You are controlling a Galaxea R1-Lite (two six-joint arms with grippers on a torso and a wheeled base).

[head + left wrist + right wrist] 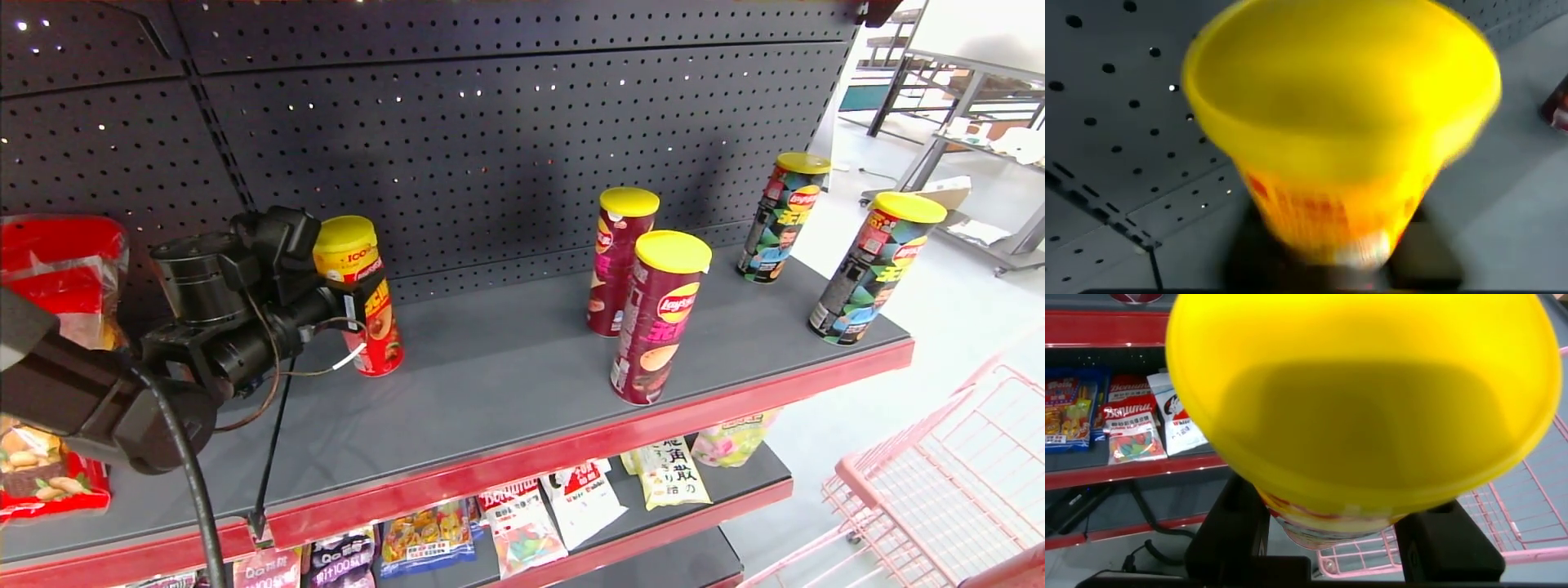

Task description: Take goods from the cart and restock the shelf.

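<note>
So on my feed the left gripper [359, 298] is pinched around a red can [374, 331] with a yellow lid, over at the left end of the grey shelf [506, 376], close to the pegboard [490, 122] back wall. The can looks upright and, as far as I can tell, its base is touching the shelf board.

The right gripper [1335, 535] is clamped on a yellow-lidded can [1364, 400] too. I can see the black fingers [1229, 535] pressed on both sides of it, down low beside the pink cart [1527, 531].

Also on the shelf: two purple cans [660, 318] just beside each other mid-shelf, and two dark patterned cans [878, 265] at the right end, a bit apart. Snack bags [522, 523] lie on the tier below.
</note>
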